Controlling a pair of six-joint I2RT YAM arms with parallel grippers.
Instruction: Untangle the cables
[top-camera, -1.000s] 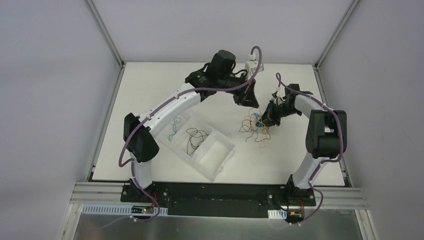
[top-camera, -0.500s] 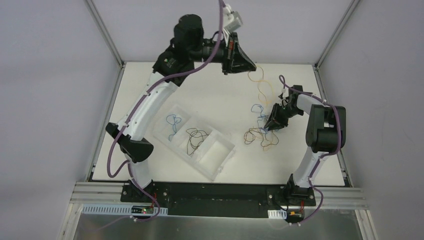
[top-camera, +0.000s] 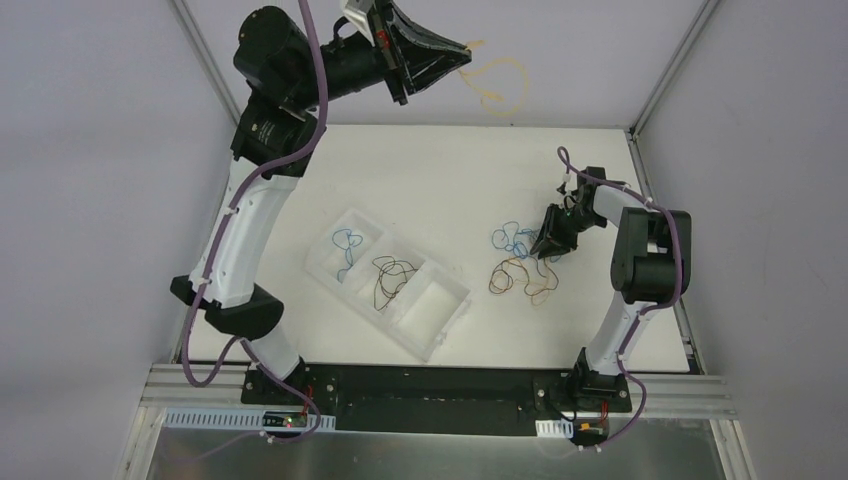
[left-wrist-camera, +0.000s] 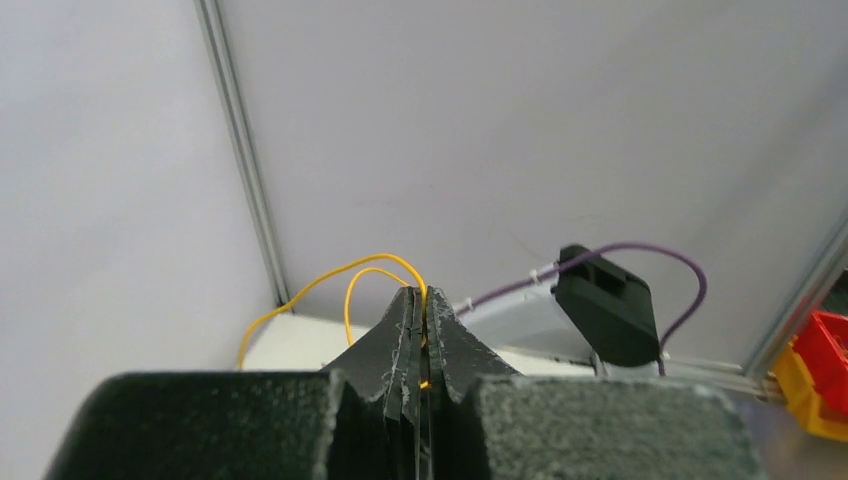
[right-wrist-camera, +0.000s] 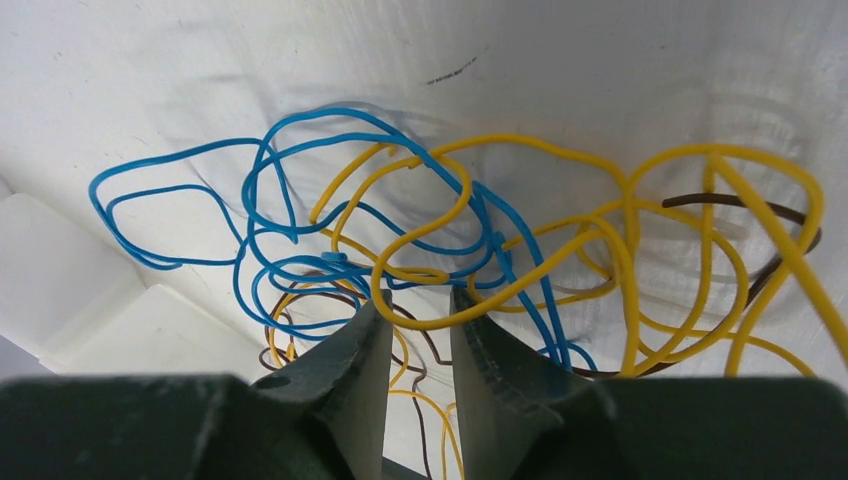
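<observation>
The white tabletop (top-camera: 420, 170) stood between pale grey walls (top-camera: 100, 200), with metal posts (top-camera: 212, 70) at the far corners. A three-part tray (top-camera: 447, 322) lay slantwise left of centre, with a blue cable (top-camera: 347, 243) in its far-left part and a black cable (top-camera: 392, 275) in the middle one. Bare tabletop separated the tray from the tangle (top-camera: 520, 265) of blue, yellow and brown cables, well in from the right edge. The left end effector (top-camera: 462, 47), high over the far edge, was clamped on a dangling yellow cable (top-camera: 503, 82). The right end effector (top-camera: 545, 248) sat low at the tangle, its jaws slightly apart.
</observation>
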